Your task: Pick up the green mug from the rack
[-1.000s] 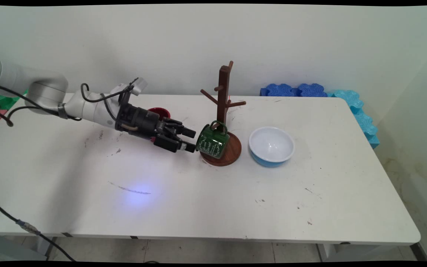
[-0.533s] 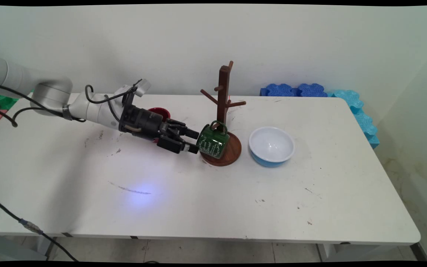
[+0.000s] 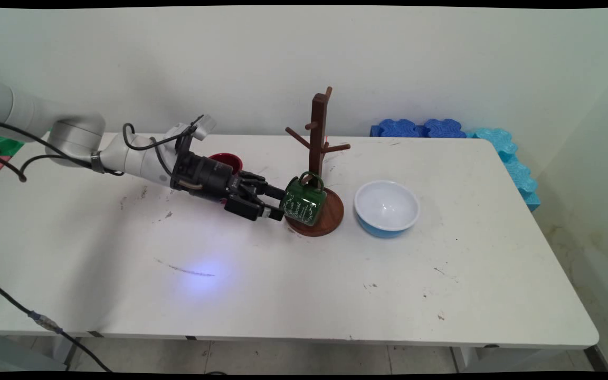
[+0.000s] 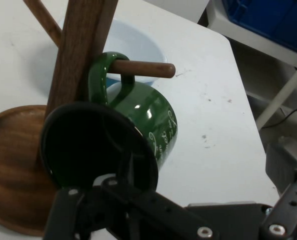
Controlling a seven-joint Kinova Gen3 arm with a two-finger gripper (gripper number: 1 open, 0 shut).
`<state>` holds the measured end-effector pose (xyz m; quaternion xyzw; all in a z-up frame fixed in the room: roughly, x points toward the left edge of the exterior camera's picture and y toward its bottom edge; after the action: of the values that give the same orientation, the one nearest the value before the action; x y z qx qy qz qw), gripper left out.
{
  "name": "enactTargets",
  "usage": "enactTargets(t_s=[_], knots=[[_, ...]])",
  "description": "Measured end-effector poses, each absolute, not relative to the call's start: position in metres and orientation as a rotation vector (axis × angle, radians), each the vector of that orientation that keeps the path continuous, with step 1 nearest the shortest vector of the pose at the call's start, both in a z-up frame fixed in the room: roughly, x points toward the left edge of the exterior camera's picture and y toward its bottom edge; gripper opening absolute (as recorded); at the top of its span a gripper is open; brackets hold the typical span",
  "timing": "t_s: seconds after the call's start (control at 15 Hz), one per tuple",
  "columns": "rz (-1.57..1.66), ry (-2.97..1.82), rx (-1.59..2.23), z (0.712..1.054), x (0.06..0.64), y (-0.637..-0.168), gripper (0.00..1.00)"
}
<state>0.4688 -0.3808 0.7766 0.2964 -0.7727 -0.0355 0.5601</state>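
Main view: hand (image 3: pixel 278 203) at the green mug (image 3: pixel 304 203), centre frame.
Fingers spread at its rim, gripping nothing; mug hangs on the rack (image 3: pixel 317 137) peg, white script unreadable.

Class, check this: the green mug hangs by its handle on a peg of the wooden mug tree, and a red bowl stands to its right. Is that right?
One thing is wrong: the bowl right of the green mug is blue and white, not red, as the main view shows. The mug does hang by its handle on a peg of the wooden mug tree.
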Motion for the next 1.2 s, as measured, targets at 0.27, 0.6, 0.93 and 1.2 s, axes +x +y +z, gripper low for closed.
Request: enactTargets(t_s=[0.27, 0.6, 0.93, 1.2], knots=[[-0.072, -1.826, 0.689, 0.775, 0.468, -0.383, 1.0], [-0.057, -1.833, 0.677, 0.77, 0.464, -0.39, 1.0], [-0.051, -1.844, 0.664, 0.765, 0.46, -0.395, 0.0], [-0.042, -1.854, 0.654, 0.762, 0.458, -0.398, 0.0]])
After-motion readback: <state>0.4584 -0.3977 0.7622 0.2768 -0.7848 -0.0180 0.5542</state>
